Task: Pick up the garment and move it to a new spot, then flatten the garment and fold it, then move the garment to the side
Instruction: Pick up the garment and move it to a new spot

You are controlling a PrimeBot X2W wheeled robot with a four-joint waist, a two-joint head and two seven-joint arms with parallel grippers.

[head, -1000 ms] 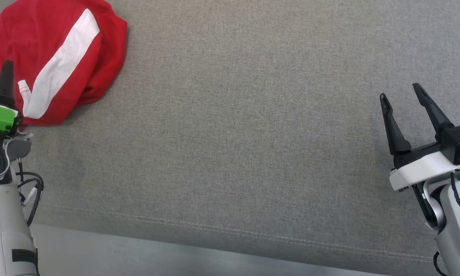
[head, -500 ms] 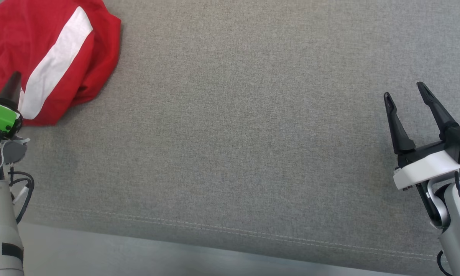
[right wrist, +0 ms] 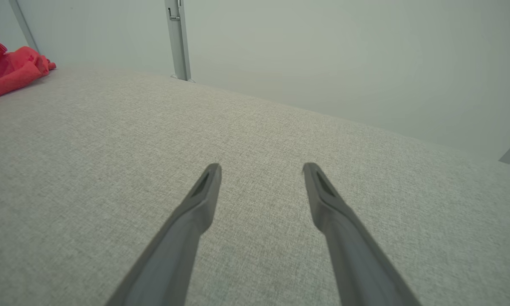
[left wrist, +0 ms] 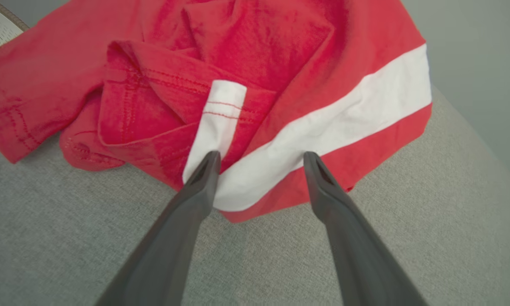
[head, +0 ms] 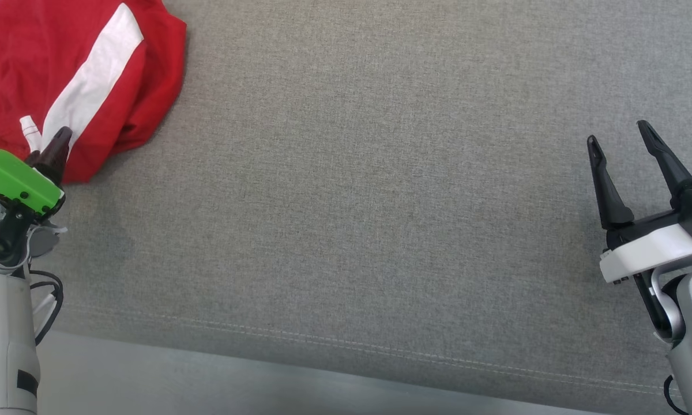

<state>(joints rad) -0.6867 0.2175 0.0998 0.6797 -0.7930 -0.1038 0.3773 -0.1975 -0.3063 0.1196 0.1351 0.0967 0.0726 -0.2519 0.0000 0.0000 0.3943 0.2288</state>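
Above the garment (left wrist: 344,63) edge, the left end effector (left wrist: 259,158) tilts down, spread wide.

Garment (head: 17,63): red, one broad white stripe (head: 95,75) across it. Small white tab (left wrist: 223,114) on it, red stitching. Table cover (head: 352,190): grey woven fabric, lightly flecked, pale stitch line (head: 346,344) near the front edge. Strip (head: 207,380) below it: silvery grey. Left gripper (left wrist: 259,159): dark grey fingers, bright green block (head: 11,178) behind. Right gripper (head: 618,131): black fingers, white mount (head: 651,251). Forearm (head: 6,334): pale grey, black cables. Wall (right wrist: 323,51): pale grey-green. Post (right wrist: 178,38): silver.
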